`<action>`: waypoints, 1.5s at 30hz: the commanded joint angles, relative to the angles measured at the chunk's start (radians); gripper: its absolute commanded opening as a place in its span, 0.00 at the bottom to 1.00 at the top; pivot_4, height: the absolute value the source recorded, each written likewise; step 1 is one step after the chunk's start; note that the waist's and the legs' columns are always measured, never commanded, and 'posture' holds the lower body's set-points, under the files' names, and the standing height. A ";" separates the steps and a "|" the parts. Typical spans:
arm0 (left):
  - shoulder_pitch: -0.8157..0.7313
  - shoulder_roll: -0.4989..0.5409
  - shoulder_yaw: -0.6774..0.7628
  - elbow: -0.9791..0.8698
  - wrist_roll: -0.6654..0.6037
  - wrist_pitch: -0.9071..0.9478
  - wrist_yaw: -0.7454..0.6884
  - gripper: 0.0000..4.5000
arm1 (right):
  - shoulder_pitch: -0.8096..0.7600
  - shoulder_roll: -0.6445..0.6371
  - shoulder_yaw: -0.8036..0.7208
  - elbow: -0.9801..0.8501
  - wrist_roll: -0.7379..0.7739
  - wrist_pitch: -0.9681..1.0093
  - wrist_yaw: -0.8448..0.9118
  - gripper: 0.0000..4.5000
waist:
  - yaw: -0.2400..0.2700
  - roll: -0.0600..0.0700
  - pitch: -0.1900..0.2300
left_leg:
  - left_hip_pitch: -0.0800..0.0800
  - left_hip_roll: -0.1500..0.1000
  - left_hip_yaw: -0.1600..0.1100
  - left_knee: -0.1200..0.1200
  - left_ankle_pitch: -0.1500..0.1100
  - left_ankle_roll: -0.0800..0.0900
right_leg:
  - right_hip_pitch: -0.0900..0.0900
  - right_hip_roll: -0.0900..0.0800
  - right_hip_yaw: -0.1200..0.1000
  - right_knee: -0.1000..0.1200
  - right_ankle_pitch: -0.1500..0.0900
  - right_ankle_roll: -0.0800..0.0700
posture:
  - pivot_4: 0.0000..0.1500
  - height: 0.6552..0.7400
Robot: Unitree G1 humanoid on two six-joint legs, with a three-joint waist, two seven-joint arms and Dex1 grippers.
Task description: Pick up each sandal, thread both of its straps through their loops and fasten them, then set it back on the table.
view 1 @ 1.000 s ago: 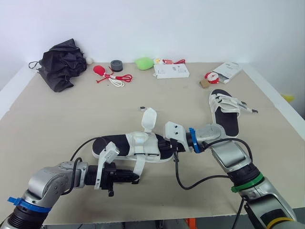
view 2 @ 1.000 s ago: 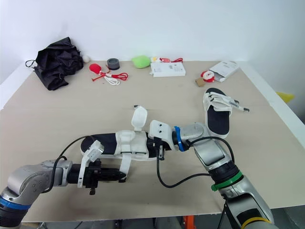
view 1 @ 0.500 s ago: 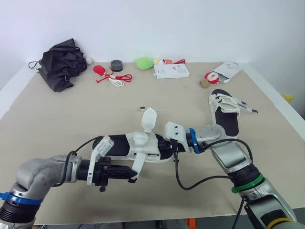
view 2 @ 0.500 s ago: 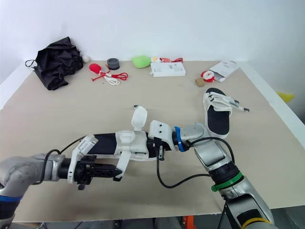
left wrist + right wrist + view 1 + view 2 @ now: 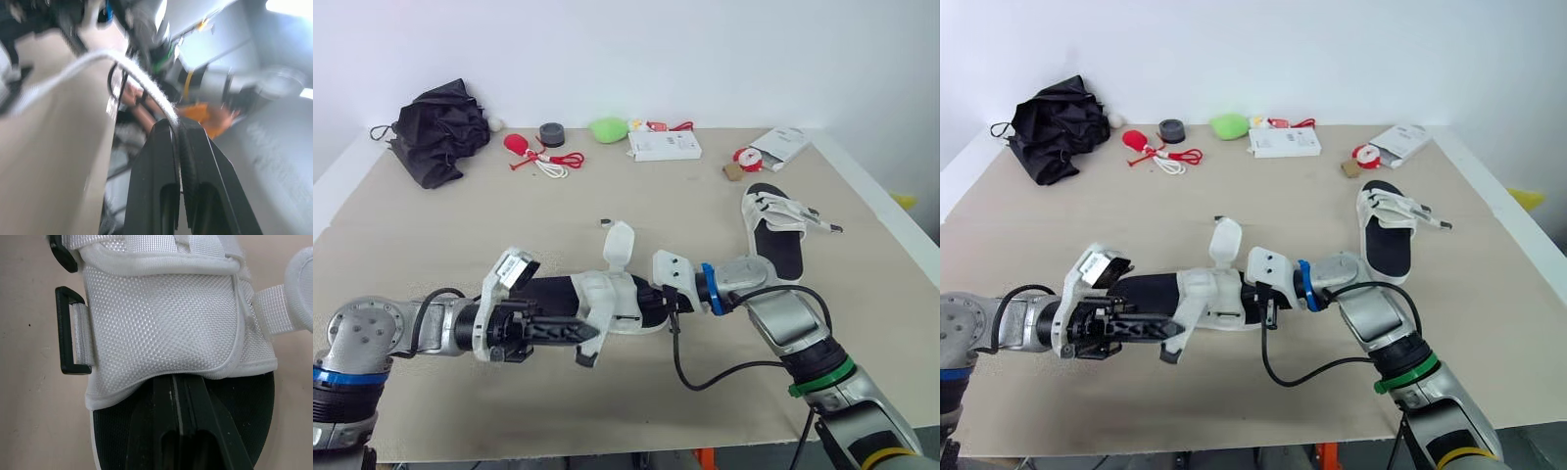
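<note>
Strap's pinched, loop's waiting on the sandal's side

The sandal [image 5: 625,299] is lying mid-worktop [image 5: 460,245], its long axis running left-right between the arms. Left jaws are clamping the white webbing strap [image 5: 596,325] on the near side, so I'm guessing that arm's the one closer for threading. Right jaws are pressing together, tips tucked under the white mesh upper over the black footbed. The flat black plastic loop [image 5: 59,330] is sticking out beside the mesh.
</note>
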State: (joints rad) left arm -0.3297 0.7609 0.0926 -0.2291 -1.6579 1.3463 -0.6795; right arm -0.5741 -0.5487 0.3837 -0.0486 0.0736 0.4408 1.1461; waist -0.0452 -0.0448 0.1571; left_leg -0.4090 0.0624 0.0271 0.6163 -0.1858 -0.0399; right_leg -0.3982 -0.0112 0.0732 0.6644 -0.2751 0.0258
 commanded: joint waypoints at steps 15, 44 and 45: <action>-0.068 -0.238 0.017 0.224 -0.241 -0.347 0.692 0.04 | 0.039 -0.020 0.047 0.063 -0.037 0.039 -0.012 0.00 | 0.004 0.000 0.000 | 0.001 -0.001 0.000 0.002 0.000 0.000 | 0.006 0.000 0.001 0.000 0.004 0.005 | 1.00 1.00; -0.290 -0.437 0.172 0.556 -0.142 -0.354 0.811 0.65 | 0.044 -0.020 0.049 0.058 -0.030 0.048 -0.021 0.00 | 0.005 0.000 -0.002 | 0.002 -0.013 -0.013 0.002 0.004 -0.003 | 0.009 -0.003 0.000 -0.001 0.004 0.004 | 1.00 1.00; -0.294 -0.439 0.178 0.560 -0.141 -0.347 0.813 0.65 | 0.044 -0.019 0.048 0.059 -0.030 0.048 -0.022 0.00 | 0.006 0.000 -0.002 | 0.001 -0.013 -0.014 0.002 0.004 -0.003 | 0.008 -0.003 0.000 -0.001 0.005 0.004 | 1.00 1.00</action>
State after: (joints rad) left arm -0.5934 0.3133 0.2030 0.3276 -1.7865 1.0494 0.1286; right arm -0.5706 -0.5499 0.3826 -0.0386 0.0731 0.4510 1.1102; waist -0.0396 -0.0447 0.1555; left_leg -0.4079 0.0496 0.0129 0.6184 -0.1813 -0.0426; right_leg -0.3899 -0.0142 0.0730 0.6638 -0.2699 0.0315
